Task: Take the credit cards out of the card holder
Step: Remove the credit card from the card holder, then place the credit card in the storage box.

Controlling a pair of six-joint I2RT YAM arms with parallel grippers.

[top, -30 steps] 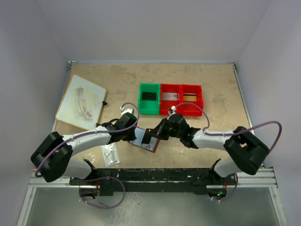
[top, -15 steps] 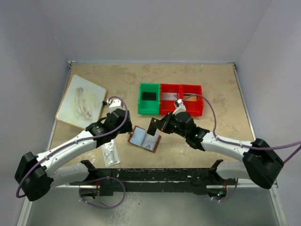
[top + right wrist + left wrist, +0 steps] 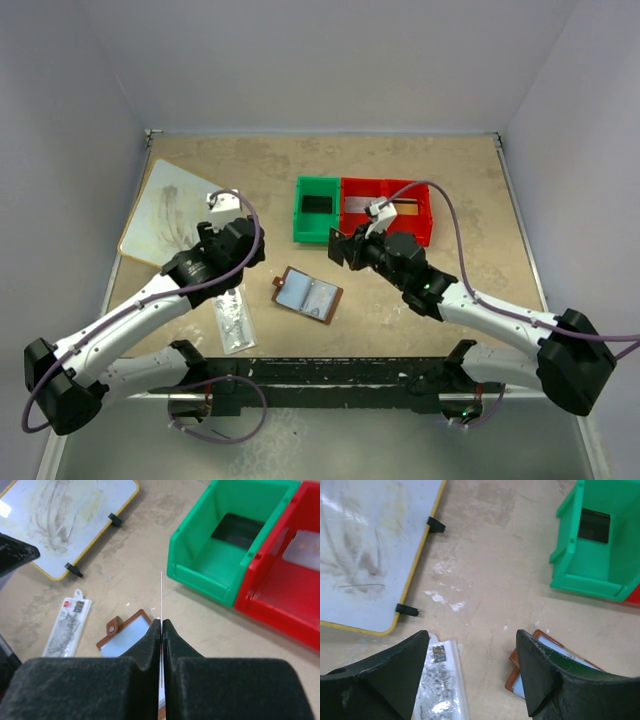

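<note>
Pale lavender walls (image 3: pixel 320 60) enclose a mottled beige tabletop (image 3: pixel 455 175) under even light.

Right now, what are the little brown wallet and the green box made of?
The card holder looks like matte brown leather, maybe imitation, with bluish-grey pockets inside. The green bin looks like hard moulded plastic: even colour, smooth, slightly shiny walls.

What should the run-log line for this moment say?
left gripper: open, empty | right gripper: shut on credit card, held above table | card holder: open, flat on table
</note>
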